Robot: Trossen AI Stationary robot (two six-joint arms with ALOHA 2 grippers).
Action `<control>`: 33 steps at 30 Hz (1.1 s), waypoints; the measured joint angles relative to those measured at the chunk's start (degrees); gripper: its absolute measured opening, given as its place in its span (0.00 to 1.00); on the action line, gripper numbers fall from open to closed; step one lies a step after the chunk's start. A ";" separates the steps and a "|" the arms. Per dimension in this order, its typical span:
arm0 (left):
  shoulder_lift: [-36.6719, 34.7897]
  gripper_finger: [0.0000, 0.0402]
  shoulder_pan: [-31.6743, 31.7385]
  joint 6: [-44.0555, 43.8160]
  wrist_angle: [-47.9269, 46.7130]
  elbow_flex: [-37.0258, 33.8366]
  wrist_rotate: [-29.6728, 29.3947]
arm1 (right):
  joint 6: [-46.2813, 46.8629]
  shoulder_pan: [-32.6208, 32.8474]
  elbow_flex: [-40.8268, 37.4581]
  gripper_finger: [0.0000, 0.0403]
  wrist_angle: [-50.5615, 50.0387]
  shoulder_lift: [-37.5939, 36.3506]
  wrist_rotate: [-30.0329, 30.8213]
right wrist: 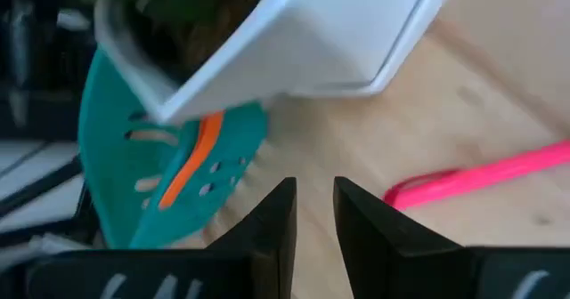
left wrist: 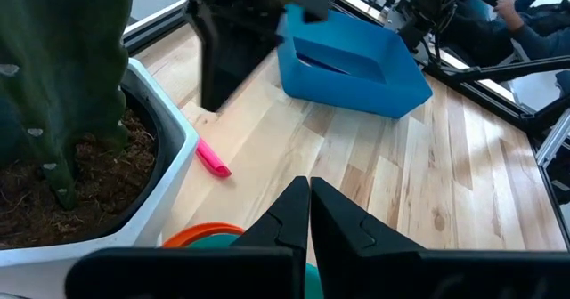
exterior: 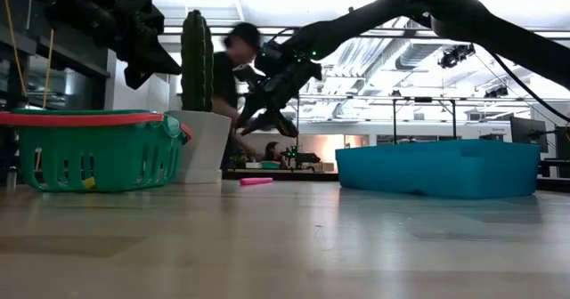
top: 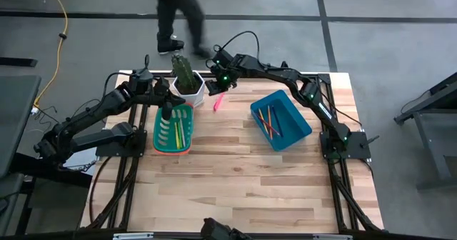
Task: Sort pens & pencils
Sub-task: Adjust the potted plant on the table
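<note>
From above, the pink pen (top: 218,101) lies on the bench (top: 235,190) just beside the white cactus pot (top: 190,88), its long axis running diagonally away from the pot's corner. The right end effector (top: 213,85) hangs just beyond the pen's far end, released and holding nothing. The left end effector (top: 168,106) sits over the green basket (top: 173,129), clenched and empty; pale sticks lie lengthwise in the basket. Thin pencils (top: 270,121) rest diagonally in the blue bin (top: 281,120).

At bench level, the pen (exterior: 256,181) lies flat between pot (exterior: 202,146) and bin (exterior: 440,167), with the right end effector (exterior: 264,121) raised above it, not touching. A person stands behind.

Through the left wrist view, the closed fingers (left wrist: 294,212) point toward the bin (left wrist: 352,72); the pen (left wrist: 213,157) lies off to one side, beside the pot (left wrist: 160,170).

Through the right wrist view, the parted fingers (right wrist: 272,223) frame bare wood; the pen (right wrist: 476,177) lies just to one side, angled across.
</note>
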 joint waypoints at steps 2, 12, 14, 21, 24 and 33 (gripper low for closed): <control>0.00 0.01 0.00 -0.01 -0.01 0.00 0.00 | -1.19 0.31 0.44 0.17 -1.35 0.00 -2.03; 0.00 0.01 0.00 0.00 0.04 0.01 1.54 | -2.95 2.99 0.46 0.17 -0.53 -0.05 -11.34; 0.00 0.01 0.00 -0.02 0.04 -0.01 2.06 | -2.80 3.67 0.46 0.17 1.44 -0.37 -11.60; 0.00 0.01 -0.02 0.85 0.04 0.01 3.45 | -0.96 5.19 0.46 0.17 9.36 -4.63 -11.70; 0.00 0.01 0.00 0.92 0.09 0.01 3.55 | -0.53 5.41 0.46 0.17 10.95 -7.08 -10.94; 0.00 0.01 -1.72 0.88 2.11 0.00 5.26 | -3.93 6.82 0.48 0.17 21.51 -13.27 -8.27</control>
